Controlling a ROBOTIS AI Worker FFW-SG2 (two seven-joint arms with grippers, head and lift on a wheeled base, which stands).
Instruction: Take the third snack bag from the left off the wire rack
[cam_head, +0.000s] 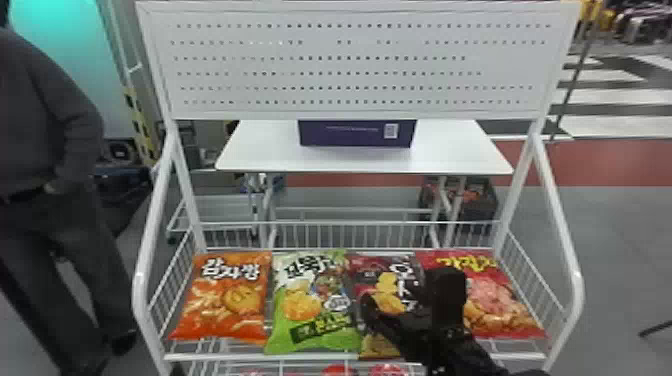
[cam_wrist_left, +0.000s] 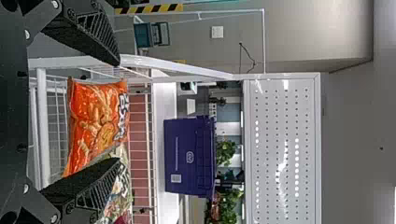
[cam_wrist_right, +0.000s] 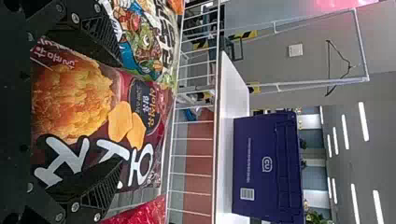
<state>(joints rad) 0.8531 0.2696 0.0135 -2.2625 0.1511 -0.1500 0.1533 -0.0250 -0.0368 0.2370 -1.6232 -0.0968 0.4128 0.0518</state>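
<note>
Four snack bags lie side by side on the wire rack (cam_head: 146, 260): orange (cam_head: 225, 297), green (cam_head: 310, 305), a dark red and black one (cam_head: 387, 280) third from the left, and red (cam_head: 495, 300). My right gripper (cam_head: 407, 300) hangs over the lower part of the third bag, open, one finger near each side of it. In the right wrist view this bag (cam_wrist_right: 79, 102) lies between the spread fingers (cam_wrist_right: 88, 35) of the right gripper (cam_wrist_right: 100, 112). My left gripper (cam_wrist_left: 114, 109) is open and empty, with the orange bag (cam_wrist_left: 95, 121) beyond it.
A white pegboard panel (cam_head: 350, 60) rises behind the shelf. Beyond the rack stands a white table (cam_head: 450, 155) with a dark blue box (cam_head: 356, 133). A person in dark clothes (cam_head: 45, 165) stands left of the rack. Red items (cam_head: 385, 371) show on a lower shelf.
</note>
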